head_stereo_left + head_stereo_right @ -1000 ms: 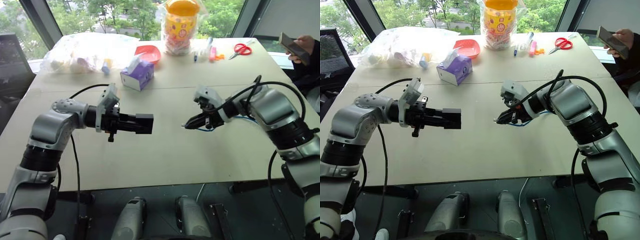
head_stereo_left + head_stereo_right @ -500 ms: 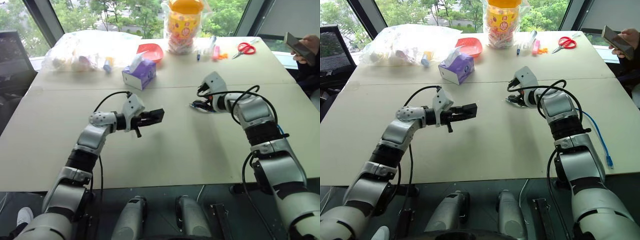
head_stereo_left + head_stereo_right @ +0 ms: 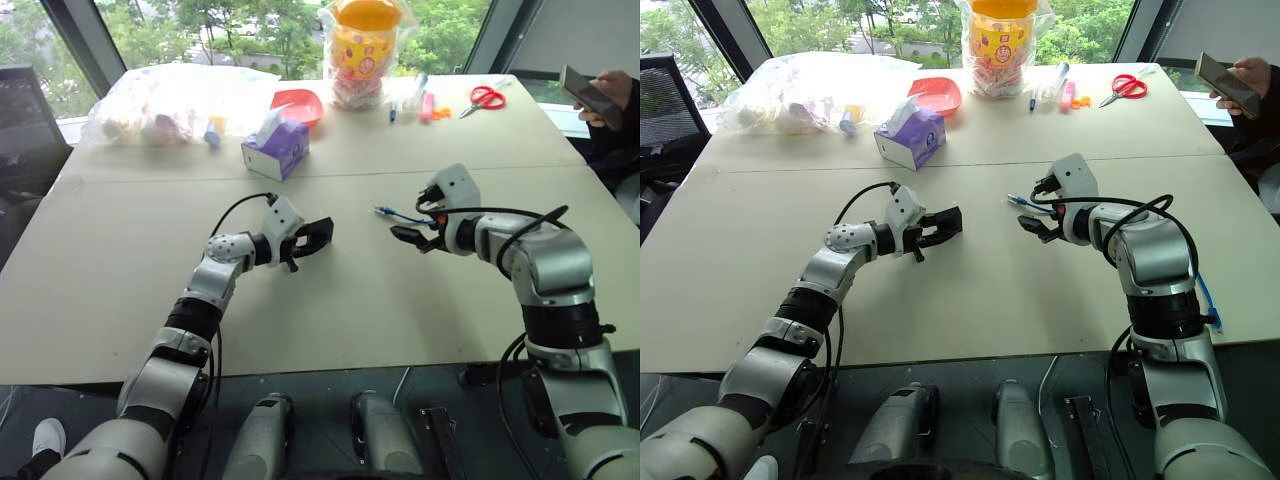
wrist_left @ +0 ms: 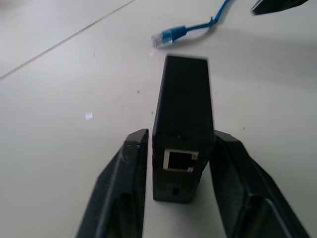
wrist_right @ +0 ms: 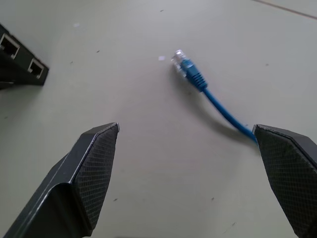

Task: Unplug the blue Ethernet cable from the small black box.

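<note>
Now the blue Ethernet cable (image 5: 208,91) lies loose on the table (image 3: 330,310), its clear plug out of the small black box (image 4: 182,126). That box sits between the fingers of the left gripper (image 4: 181,183), with small gaps on both sides. Nearby, the right gripper (image 5: 188,163) is spread wide above the cable and holds nothing.

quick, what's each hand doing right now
left hand: partly open around the small black box.
right hand: open, empty, blue Ethernet cable on the table.
</note>
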Tool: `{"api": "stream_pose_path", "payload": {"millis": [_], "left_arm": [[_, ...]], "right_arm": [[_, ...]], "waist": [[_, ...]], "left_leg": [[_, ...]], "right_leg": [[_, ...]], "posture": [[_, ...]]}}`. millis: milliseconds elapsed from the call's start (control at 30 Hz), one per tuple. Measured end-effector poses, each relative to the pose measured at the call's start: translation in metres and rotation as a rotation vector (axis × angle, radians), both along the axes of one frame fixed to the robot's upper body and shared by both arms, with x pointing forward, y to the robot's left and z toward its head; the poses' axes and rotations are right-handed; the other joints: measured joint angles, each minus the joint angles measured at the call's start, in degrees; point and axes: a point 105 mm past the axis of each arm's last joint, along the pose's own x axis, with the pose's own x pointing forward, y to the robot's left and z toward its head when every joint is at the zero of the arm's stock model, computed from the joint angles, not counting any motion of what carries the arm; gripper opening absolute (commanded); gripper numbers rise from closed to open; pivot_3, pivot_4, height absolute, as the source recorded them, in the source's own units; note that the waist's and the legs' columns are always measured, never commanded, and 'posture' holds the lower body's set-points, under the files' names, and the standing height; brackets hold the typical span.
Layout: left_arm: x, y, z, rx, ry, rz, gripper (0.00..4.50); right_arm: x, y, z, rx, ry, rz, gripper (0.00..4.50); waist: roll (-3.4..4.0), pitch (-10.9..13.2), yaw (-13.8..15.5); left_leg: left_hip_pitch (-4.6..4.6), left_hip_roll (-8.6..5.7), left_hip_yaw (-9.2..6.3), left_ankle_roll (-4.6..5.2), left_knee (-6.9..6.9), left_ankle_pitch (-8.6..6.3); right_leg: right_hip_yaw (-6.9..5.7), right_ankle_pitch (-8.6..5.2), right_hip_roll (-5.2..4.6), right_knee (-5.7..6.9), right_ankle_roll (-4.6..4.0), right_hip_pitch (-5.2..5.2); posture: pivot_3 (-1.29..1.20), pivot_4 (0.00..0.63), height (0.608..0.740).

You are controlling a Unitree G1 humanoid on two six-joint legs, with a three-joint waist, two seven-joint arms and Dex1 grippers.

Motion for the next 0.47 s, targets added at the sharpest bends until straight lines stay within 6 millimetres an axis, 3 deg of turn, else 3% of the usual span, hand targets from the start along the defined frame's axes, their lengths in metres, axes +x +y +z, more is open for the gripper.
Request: {"api": "stream_pose_path", "payload": {"millis": [67,100,333,467], "left_arm": [[-0.001,0.010,0.000,0.018,0.000,0.000,4.31],[-0.003,0.020,-0.001,0.023,0.008,0.010,4.46],[-0.031,0.073,0.002,0.045,0.099,0.012,4.46],[-0.041,0.083,0.024,0.024,0.115,0.001,4.46]], "right_arm": [[-0.009,0.001,0.000,0.005,0.012,0.020,4.50],[-0.015,0.001,0.000,0.006,0.017,0.031,4.50],[-0.043,-0.005,-0.003,-0.012,0.042,0.100,4.50],[-0.048,-0.005,0.002,0.010,-0.007,0.136,4.50]], "waist": [[0.01,-0.01,-0.12],[0.01,-0.02,-0.27],[0.02,-0.01,-0.03],[0.01,-0.01,0.43]], "left_leg": [[0.13,0.03,0.01,0.00,-0.01,0.00],[0.23,0.06,0.02,0.00,-0.03,0.00],[0.47,0.13,0.01,0.00,-0.12,-0.01],[0.40,0.10,-0.02,0.01,-0.06,0.00]], "right_leg": [[0.01,0.00,0.00,0.00,0.00,0.09],[0.02,-0.01,0.02,0.00,-0.02,0.16],[0.02,-0.12,0.00,-0.11,-0.21,0.37],[-0.02,-0.14,-0.04,-0.25,-0.23,0.44]], "posture": [[0.00,0.150,0.740],[0.00,0.150,0.740],[0.00,0.150,0.740],[0.00,0.150,0.740]]}}
